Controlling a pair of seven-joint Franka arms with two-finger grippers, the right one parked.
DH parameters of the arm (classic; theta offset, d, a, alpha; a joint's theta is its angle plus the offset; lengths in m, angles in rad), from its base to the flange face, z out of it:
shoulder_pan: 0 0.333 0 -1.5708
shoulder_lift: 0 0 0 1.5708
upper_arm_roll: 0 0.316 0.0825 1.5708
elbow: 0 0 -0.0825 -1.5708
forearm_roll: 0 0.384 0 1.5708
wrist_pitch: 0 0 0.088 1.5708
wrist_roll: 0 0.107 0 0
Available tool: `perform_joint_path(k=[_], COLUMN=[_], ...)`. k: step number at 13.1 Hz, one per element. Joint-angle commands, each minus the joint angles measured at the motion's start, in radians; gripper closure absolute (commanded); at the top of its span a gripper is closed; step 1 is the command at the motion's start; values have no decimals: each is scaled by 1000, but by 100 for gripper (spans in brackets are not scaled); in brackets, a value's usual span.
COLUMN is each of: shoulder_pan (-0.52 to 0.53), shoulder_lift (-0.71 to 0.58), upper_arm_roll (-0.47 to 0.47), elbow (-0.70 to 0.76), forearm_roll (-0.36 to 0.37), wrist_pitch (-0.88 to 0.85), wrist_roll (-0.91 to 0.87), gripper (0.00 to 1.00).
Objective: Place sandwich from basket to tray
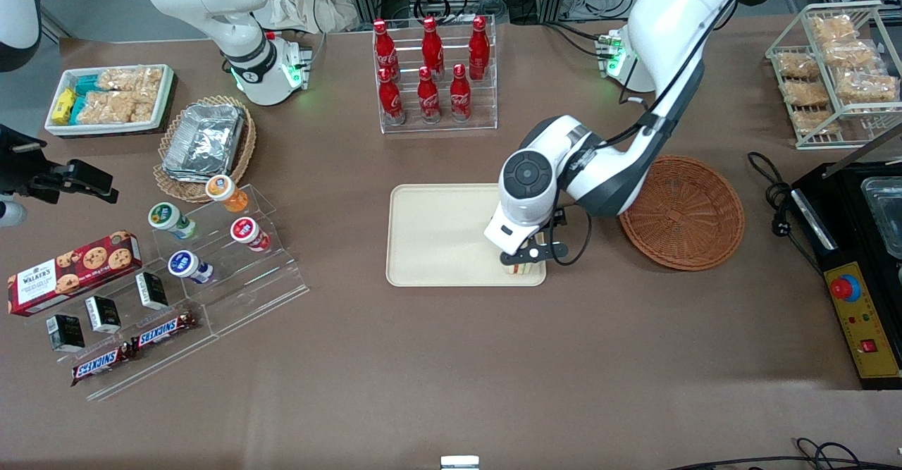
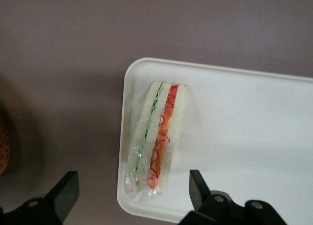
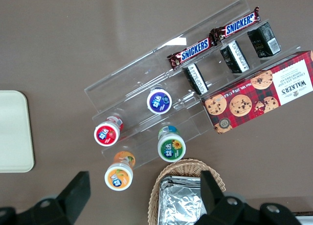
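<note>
Sandwich [image 2: 157, 137] is on the tray [image 1: 437, 237], lying on edge in its clear wrap, green and orange-red filling stripes facing up. It sits along the tray's short rim at the working arm's end, in the corner nearest the front camera, roughly 4 o'clock from tray centre in the front view. Wrap touches the tray floor; the rest of the tray surface is bare cream plastic.

Pincer [image 1: 525, 264] hangs directly above the sandwich. Fingers [image 2: 198, 186] are spread, one on each side of the wedge with clear gaps, nothing pinched. In the front view the wrist covers most of the sandwich; only a sliver of bread shows under the fingertips.

Basket [image 1: 682, 213], reddish-brown wicker, sits on the tabletop at about 3 o'clock from the tray, near it but not touching. The left arm's forearm passes over the basket rim on the tray side.

Other tabletop items, well apart from the tray:
- cola bottle rack [image 1: 435, 75] at 12 o'clock
- tan wicker basket with foil containers [image 1: 204, 147] at about 10 o'clock
- clear tiered stand [image 1: 211, 258] at 9 o'clock, holding small round cups and Snickers bars [image 1: 134, 347]
- cookie box [image 1: 74, 271] toward the parked arm's end
</note>
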Motion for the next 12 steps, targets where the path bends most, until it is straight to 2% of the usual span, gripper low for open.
perform_joint_path(k=[1, 4, 8, 9, 12], shoulder_pan=[28, 86, 143, 141, 94], shoulder_lift=[-103, -223, -382, -416, -536], upper_arm_roll=[-1, -1, 3, 30, 223], elbow=[18, 26, 36, 36, 29], forearm_roll=[-69, -157, -168, -171, -257], wrist_pitch=[-58, -116, -254, -286, -372], wrist_roll=[-14, -14, 12, 63, 318], gripper=[0, 0, 0, 0, 0])
